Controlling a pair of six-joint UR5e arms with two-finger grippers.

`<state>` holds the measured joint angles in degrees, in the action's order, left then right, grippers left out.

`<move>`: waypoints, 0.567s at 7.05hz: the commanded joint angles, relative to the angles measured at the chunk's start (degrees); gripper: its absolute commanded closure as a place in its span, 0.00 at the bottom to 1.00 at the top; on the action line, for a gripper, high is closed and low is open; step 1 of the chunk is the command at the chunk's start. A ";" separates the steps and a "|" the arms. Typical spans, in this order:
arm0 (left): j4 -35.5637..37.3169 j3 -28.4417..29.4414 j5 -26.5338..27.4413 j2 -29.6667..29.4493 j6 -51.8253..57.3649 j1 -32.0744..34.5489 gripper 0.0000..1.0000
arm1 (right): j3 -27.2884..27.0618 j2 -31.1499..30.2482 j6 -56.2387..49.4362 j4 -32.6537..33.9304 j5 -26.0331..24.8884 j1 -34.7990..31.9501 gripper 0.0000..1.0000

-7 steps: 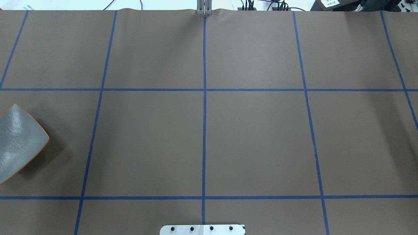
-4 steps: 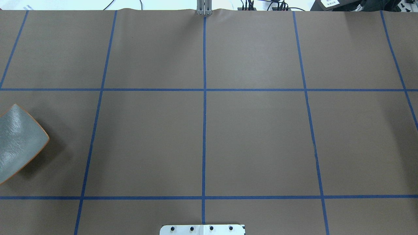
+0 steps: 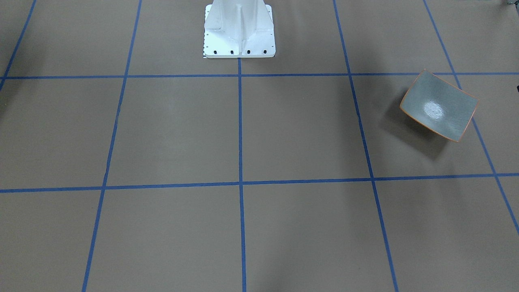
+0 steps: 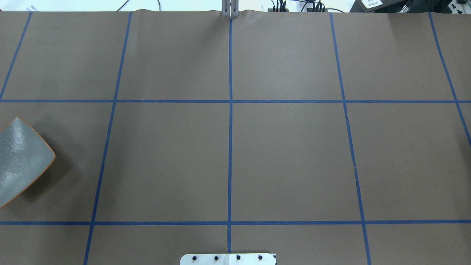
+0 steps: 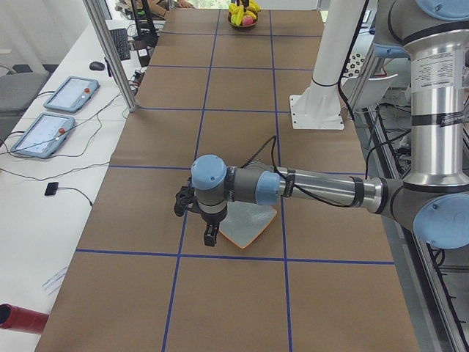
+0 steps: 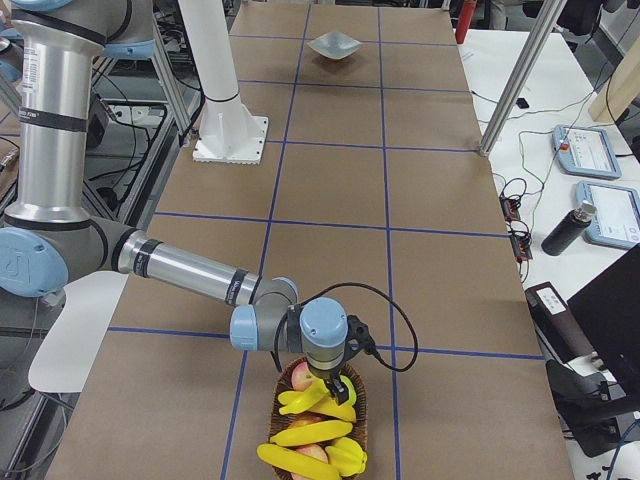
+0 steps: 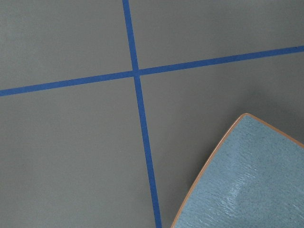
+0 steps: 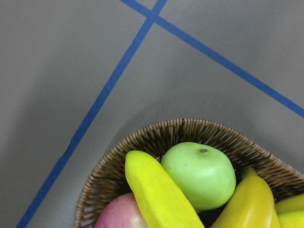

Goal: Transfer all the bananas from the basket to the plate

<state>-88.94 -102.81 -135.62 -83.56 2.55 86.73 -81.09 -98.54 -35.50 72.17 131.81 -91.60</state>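
Yellow bananas (image 8: 159,199) lie in the basket (image 8: 156,130) just below the right gripper (image 6: 332,385). The bare plate (image 3: 440,105) is below and beside the left gripper (image 5: 209,236). I cannot tell if either pair of jaws is spread. The first pick is not yet in hand; next, lower and close across the top one.

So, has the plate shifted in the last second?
No. In the overhead view the plate keeps the same gap to the blue line beside it.

Brown paper (image 4: 294,162) crossed by blue tape lines (image 4: 230,147) lies under the jaws of the left gripper (image 5: 209,236). Past the jaws, away from its arm, a white bench (image 5: 29,220) holds two tablets (image 5: 45,132); an aluminium post (image 5: 110,51) rises there. Soft, even light.
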 commanded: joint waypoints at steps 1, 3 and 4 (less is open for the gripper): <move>0.00 0.07 0.00 0.07 0.00 0.01 0.00 | 1.54 0.02 -1.07 0.16 0.64 -0.51 0.46; 0.00 0.07 0.00 0.15 0.00 -0.07 0.00 | 1.11 -0.25 -1.07 0.07 0.73 -0.51 1.00; 0.00 0.07 -0.09 0.16 0.00 -0.07 0.00 | 0.84 -0.16 -1.07 0.07 0.81 -0.51 1.00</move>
<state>-88.95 -102.75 -135.64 -83.44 2.55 86.67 -79.90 -98.71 -36.56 72.23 132.53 -92.10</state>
